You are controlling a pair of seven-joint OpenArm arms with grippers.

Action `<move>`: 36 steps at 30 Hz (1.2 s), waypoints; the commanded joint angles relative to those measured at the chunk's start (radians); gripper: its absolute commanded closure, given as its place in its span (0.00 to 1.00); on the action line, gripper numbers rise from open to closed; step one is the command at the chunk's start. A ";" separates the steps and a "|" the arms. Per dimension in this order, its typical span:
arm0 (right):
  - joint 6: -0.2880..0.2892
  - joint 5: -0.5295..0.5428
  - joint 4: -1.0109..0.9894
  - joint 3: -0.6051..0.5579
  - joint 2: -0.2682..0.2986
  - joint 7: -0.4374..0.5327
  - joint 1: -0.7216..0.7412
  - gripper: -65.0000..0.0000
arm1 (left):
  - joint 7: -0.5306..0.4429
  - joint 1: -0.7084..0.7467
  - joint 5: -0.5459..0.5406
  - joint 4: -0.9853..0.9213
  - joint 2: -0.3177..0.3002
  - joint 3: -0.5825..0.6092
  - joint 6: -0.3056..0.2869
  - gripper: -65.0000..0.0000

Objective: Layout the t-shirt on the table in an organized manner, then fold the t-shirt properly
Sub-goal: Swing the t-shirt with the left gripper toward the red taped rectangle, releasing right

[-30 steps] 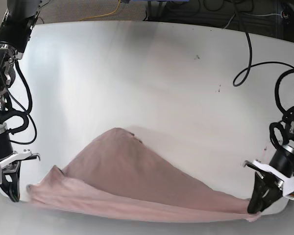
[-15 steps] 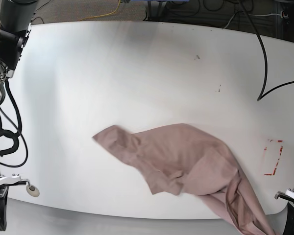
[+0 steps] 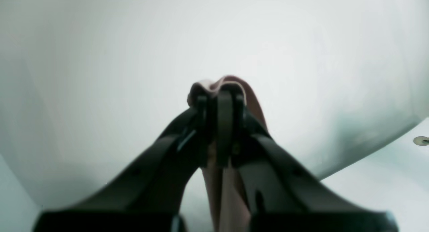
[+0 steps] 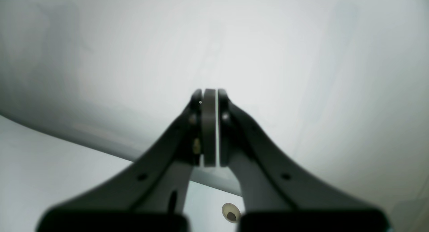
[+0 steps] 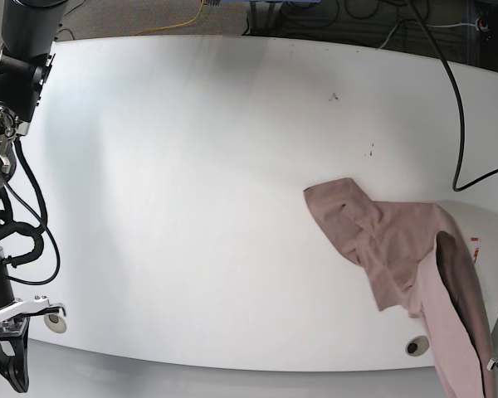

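Base view: the t-shirt lies bunched on the right part of the white tabletop, one end crumpled near the middle-right, the other drawn into a narrow band that runs down to the lower right corner of the frame and past the near edge.
Left claw: seen in the left wrist view, the left claw is pressed closed on a fold of mauve fabric; cloth bulges over the fingertips and hangs between the arms of the claw below. In the base view only a sliver of it shows at the lower right corner.
Right claw: the right claw has its pads flat together with nothing between them; in the base view it hangs at the lower left, just off the near edge and well apart from the shirt.
Grommet holes: one round hole sits near the front edge just beside the stretched band of cloth; another lies at the left, near the right claw.
Red tape mark: a short piece of it shows at the shirt's right side, the rest covered by fabric.
Specks: small dark marks dot the far half of the tabletop.
Cables: a black cable crosses the far right of the tabletop; a yellow one lies beyond the far edge.
In the way: the shirt's dark inner fold hides how the cloth lies beneath it.
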 commanded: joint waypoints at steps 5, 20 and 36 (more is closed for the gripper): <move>-0.006 -0.054 0.008 0.006 -0.026 0.019 -0.038 1.00 | 0.026 -0.130 0.001 0.004 0.010 0.056 -0.006 1.00; -0.006 -0.058 0.009 0.043 -0.072 0.019 -0.174 1.00 | 0.031 -0.222 0.003 -0.013 0.107 0.237 -0.006 1.00; -0.006 -0.057 0.012 0.096 -0.121 0.019 -0.270 1.00 | 0.047 -0.222 0.000 -0.073 0.190 0.392 -0.061 1.00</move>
